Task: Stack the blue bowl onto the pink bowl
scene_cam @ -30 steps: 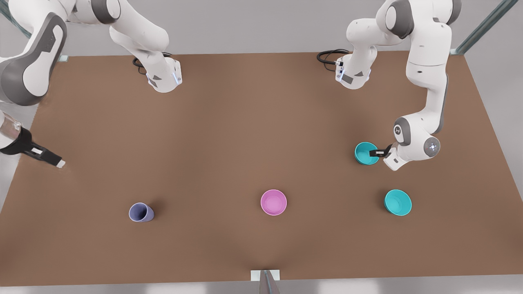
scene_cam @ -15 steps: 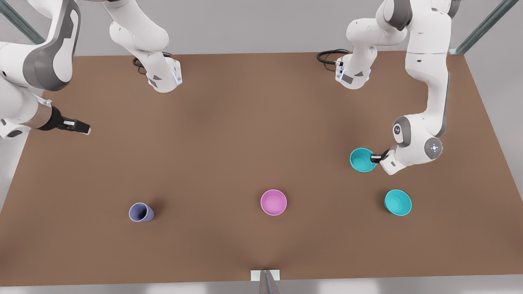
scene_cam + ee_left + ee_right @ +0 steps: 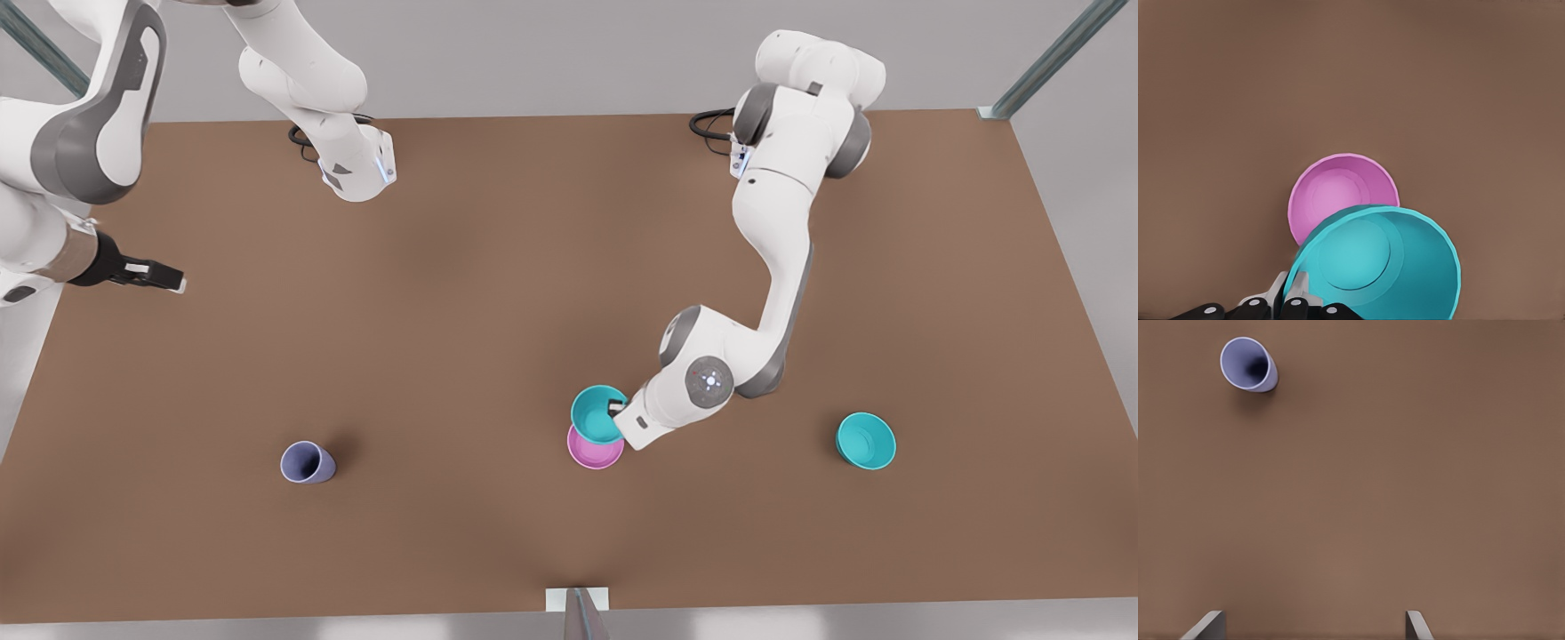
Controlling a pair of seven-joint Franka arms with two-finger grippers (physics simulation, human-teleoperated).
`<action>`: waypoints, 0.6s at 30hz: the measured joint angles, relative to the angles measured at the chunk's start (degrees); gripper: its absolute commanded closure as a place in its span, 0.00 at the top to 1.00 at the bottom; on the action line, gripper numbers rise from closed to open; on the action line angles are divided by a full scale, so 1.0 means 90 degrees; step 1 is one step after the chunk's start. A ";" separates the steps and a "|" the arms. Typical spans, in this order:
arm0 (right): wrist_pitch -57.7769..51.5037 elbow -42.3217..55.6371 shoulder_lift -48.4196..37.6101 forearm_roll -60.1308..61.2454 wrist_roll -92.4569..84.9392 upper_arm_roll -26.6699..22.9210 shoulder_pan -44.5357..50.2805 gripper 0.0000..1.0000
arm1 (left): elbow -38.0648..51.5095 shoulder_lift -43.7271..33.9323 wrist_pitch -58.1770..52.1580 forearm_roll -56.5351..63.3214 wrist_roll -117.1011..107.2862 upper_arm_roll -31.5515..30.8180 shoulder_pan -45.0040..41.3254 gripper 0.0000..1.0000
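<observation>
The blue bowl (image 3: 597,412) (image 3: 1385,260) hangs just above the pink bowl (image 3: 594,452) (image 3: 1338,190) and overlaps its far side. My left gripper (image 3: 615,411) (image 3: 1289,301) is shut on the blue bowl's rim, on the side toward the front view's right. The pink bowl stands on the table near the front middle, partly hidden by the blue bowl. My right gripper (image 3: 173,282) (image 3: 1313,627) waits at the front view's far left, above the table, open and holding nothing.
A second turquoise bowl (image 3: 865,440) stands at the front view's right. A lavender-blue cup (image 3: 307,462) (image 3: 1248,364) stands upright at the front left. The brown table (image 3: 498,267) is bare between them. Both arm bases stand at the far edge.
My left gripper has carried the blue bowl from the front view's right over to the pink bowl. The right gripper rose from the table edge and has held almost still since.
</observation>
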 measured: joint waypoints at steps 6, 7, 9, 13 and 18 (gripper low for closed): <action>0.0008 -0.0001 0.0040 0.0004 -0.0099 0.0000 0.0002 1.00 | 0.0169 0.0220 0.0174 0.0002 -0.1203 -0.0014 -0.0005 0.21; 0.0008 -0.0001 0.0043 0.0004 -0.0113 0.0001 0.0014 1.00 | 0.0171 0.0225 0.0212 -0.0001 -0.1371 -0.0023 -0.0004 0.21; 0.0007 -0.0001 0.0045 0.0007 -0.0138 0.0001 0.0044 1.00 | 0.0167 0.0236 0.0301 -0.0009 -0.1681 -0.0033 -0.0003 0.21; 0.0002 -0.0010 0.0047 0.0013 -0.0180 0.0002 0.0103 1.00 | 0.0109 0.0243 0.0404 -0.0016 -0.2203 -0.0036 -0.0003 0.21; 0.0006 -0.0038 0.0068 0.0019 -0.0221 0.0002 0.0126 1.00 | 0.0063 0.0266 0.0466 -0.0009 -0.2709 -0.0036 -0.0003 0.21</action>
